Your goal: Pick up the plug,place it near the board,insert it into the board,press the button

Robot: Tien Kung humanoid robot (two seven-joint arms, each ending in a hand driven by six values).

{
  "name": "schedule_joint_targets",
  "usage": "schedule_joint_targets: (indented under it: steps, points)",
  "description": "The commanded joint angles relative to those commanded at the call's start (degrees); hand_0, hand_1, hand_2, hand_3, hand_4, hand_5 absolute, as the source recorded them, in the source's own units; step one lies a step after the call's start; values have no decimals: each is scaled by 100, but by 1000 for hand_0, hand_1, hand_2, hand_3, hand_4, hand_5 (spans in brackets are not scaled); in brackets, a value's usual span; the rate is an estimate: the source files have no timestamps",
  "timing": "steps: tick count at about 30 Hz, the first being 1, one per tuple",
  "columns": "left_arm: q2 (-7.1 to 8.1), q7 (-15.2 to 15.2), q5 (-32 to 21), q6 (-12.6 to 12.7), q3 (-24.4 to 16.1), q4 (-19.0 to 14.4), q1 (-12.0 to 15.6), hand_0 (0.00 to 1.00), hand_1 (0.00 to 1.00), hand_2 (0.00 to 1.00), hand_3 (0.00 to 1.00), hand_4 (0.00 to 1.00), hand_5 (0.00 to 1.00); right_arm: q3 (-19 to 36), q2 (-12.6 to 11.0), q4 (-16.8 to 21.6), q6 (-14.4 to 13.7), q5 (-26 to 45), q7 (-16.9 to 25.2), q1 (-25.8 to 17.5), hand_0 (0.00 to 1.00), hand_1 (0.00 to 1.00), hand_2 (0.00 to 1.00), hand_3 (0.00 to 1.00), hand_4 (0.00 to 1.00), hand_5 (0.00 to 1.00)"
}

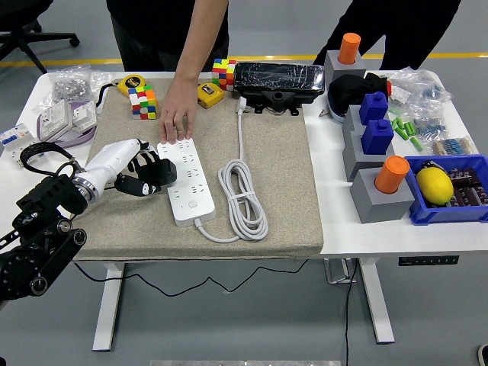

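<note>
**Left hand at the strip, plug step looks underway**

Left hand [145, 171] sits at the left edge of the white power strip [185, 183], fingers curled around something dark, prob. the plug; can't confirm, it's mostly hidden. Right arm not in shot. A person's hand [177, 114] presses the strip's far end, steadying it.

Risks, as I judge them: plug tilted vs. socket → jams or skids off; a sideways push could shove the strip if the person lets go; the button could be missed.

Count: 1 strip, 1 coiled white cable [242, 194], 2 colour cubes [142, 101], 2 orange cylinders [392, 174], 1 lemon [435, 185].
</note>
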Motion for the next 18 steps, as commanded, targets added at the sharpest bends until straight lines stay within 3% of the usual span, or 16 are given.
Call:
schedule_joint_targets:
  steps: [8, 9, 14, 15, 18]
  points:
    - [0, -25, -21, -10, 5, 11, -12, 381, 493, 380, 514, 763, 2, 23, -13, 0, -6, -1, 5, 20, 829, 803, 788, 806, 998, 998]
    - [2, -32, -27, -14, 2, 13, -16, 407, 542, 527, 547, 777, 2, 22, -13, 0, -4, -1, 5, 19, 827, 803, 787, 806, 998, 998]
    - [11, -28, 19, -57, -8, 32, -29, 407, 542, 527, 547, 777, 2, 18, -15, 0, -1, 7, 11, 23, 827, 803, 787, 806, 998, 998]
    - [14, -27, 20, -66, -9, 32, -28, 482, 647, 612, 577, 827, 2, 20, -16, 0, 0, 8, 13, 23, 828, 802, 787, 806, 998, 998]
    - [14, -22, 16, -107, -13, 37, -31, 482, 647, 612, 577, 827, 2, 35, -18, 0, 0, 0, 11, 20, 828, 802, 787, 806, 998, 998]
